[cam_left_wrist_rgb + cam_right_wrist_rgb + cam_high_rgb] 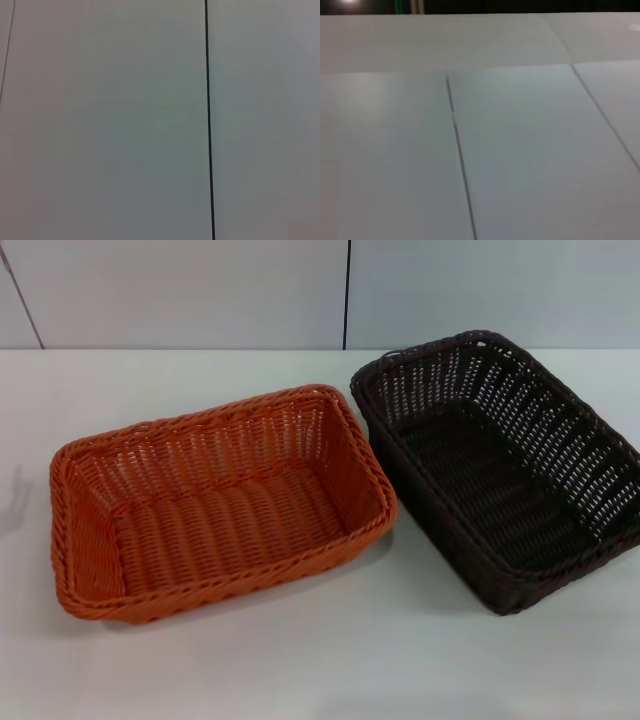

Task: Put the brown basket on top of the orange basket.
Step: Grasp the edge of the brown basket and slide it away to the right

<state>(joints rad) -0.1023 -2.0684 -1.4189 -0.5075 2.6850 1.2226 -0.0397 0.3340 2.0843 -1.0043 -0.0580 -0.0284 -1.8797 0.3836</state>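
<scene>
Orange wicker on the left, dark brown wicker on the right: we see the orange basket (222,505) and the brown basket (505,465) side by side on the white bench (320,660), both upright with their open mouths facing up. Their near corners sit just beside each other, and we cannot tell whether the rims actually touch. The brown basket lies slightly farther back and runs off toward the right edge of the head view, turned at an angle to its neighbour.

Neither arm shows in the head view, and both wrist views show only pale panelled surfaces with dark seams, so we cannot tell how either set of fingers stands.

We judge that the stacking has not begun. With both mouths up and the sides sloping, the brown basket should nest into or sit on the orange one once lifted across to the left. Since it lies on the right, the right arm looks the natural one to take its braided rim.
</scene>
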